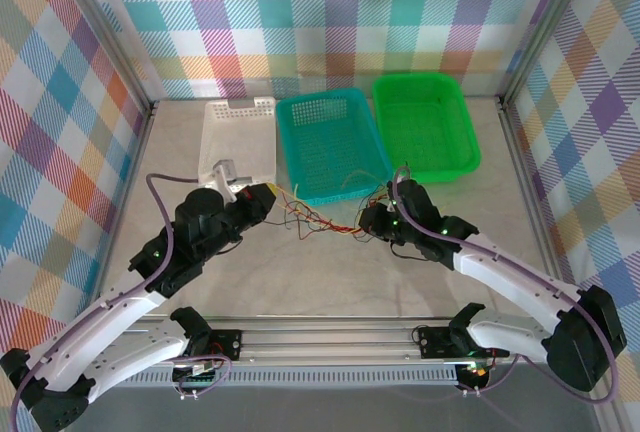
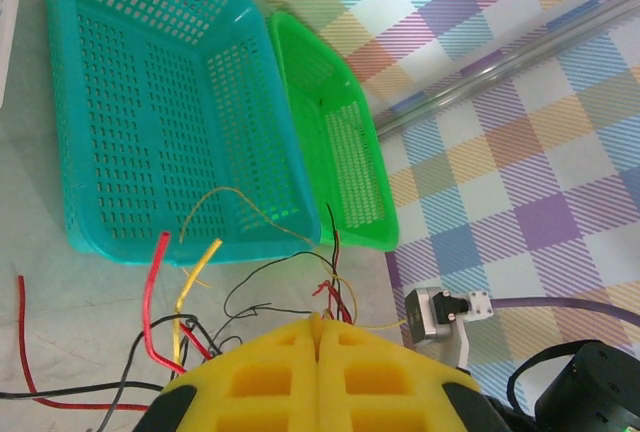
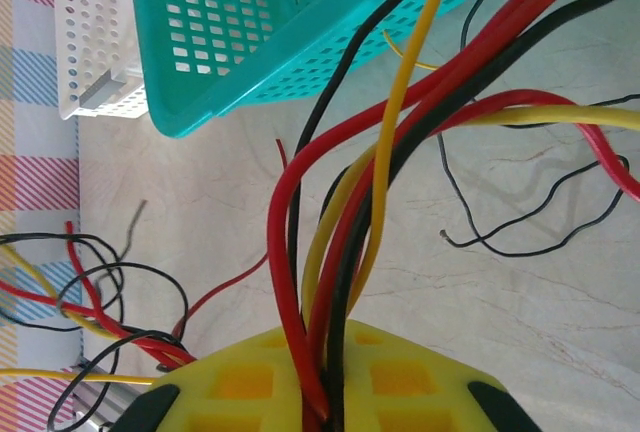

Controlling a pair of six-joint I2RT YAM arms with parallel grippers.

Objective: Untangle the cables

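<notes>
Seen from above, my two arms reach forward from the near edge of the bench [image 1: 330,282] and angle toward each other. The left end effector [image 1: 268,195] has its yellow pads pressed together. Thin wire ends sprout right at the seam, so I judge it is pinching one side of the cables [image 1: 315,220]. The right end effector [image 1: 368,220] pinches a thick strand of red, yellow and black wires, which rise straight out from between its pads in its wrist view.

The cables stretch as a loose tangle between the two, with stray ends trailing on the pale bench. I cannot tell whether the middle is lifted clear. I read this two-sided hold as a way to pull the bunch apart: each side anchors a share so the knot between can open.

Just beyond the tangle sits the empty teal basket [image 1: 330,142]. The white basket [image 1: 238,137] is on its left and the green basket [image 1: 425,127] on its right, likely waiting for sorted wires.
</notes>
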